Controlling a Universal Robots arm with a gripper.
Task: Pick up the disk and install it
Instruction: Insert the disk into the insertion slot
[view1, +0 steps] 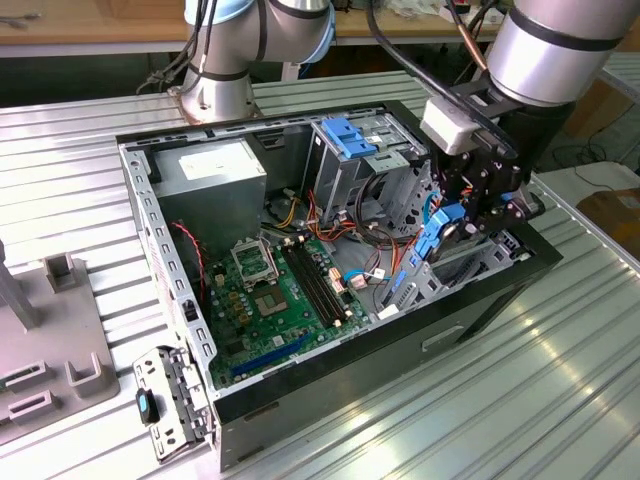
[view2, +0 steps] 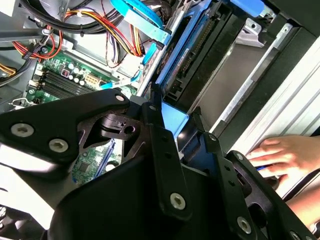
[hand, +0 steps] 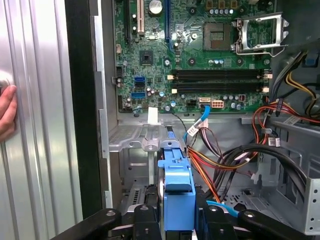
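My pincer (view1: 462, 222) grips the disk (hand: 176, 192) inside the open computer case (view1: 150, 215) on the ribbed metal table (view1: 520, 400).

no legible text, labels, numbers or signs anywhere

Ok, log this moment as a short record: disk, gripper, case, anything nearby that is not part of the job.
disk: blue-railed disk held on edge between the gripper fingers, inside the open case near the drive bay
gripper: gripper shut on the disk, lowered into the case at the exterior view's right
case: open computer case lying on the ribbed metal table, motherboard exposed
cables: red, orange and black wire bundle beside the disk
bystander: a person's hand resting on the table outside the case wall
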